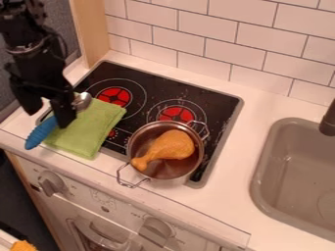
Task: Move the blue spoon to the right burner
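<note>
Hangs with pincer (48, 116) apart over the blue spoon (42, 132), along the left edge of the green cloth (88, 128). Note toy drumstick (169, 147) inside pot (132, 143), right of cloth.

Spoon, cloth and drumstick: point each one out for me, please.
Spoon (40, 132), camera view: on its blue handle.
Cloth (89, 128), camera view: on its bare green middle.
Drumstick (175, 144), camera view: on its thick, meaty end.
</note>
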### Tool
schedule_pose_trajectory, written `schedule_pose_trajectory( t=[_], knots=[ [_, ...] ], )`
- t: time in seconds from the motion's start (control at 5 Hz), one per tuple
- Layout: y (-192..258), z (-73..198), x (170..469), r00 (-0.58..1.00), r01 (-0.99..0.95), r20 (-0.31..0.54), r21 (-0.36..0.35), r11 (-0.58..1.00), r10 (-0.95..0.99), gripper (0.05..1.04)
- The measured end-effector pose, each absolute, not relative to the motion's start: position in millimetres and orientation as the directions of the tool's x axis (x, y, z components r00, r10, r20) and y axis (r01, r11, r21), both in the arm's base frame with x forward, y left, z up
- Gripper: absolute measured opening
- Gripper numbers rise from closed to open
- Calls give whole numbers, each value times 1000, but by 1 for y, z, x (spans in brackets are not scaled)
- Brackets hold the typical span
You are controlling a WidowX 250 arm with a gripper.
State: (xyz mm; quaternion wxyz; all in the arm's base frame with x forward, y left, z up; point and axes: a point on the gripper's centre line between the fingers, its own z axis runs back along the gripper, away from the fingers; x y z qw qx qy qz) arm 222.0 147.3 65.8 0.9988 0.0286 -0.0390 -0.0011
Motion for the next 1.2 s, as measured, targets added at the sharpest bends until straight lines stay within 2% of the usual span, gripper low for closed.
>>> schedule_pose_trajectory(
  t=[0.2, 0.6, 0.8, 1.0, 1.2],
  knots=[
    [169, 50, 224, 999, -17, 38, 63, 998, 15, 1001],
    [169, 33, 222, 1000, -16, 9, 83, 996, 15, 1001],
    [162, 27, 219, 1000, -21, 3, 84, 996, 21, 928],
    [159, 21, 216, 999, -37, 10, 84, 996, 37, 658],
    [159, 21, 216, 999, -51, 13, 89, 995, 50, 441]
  ],
)
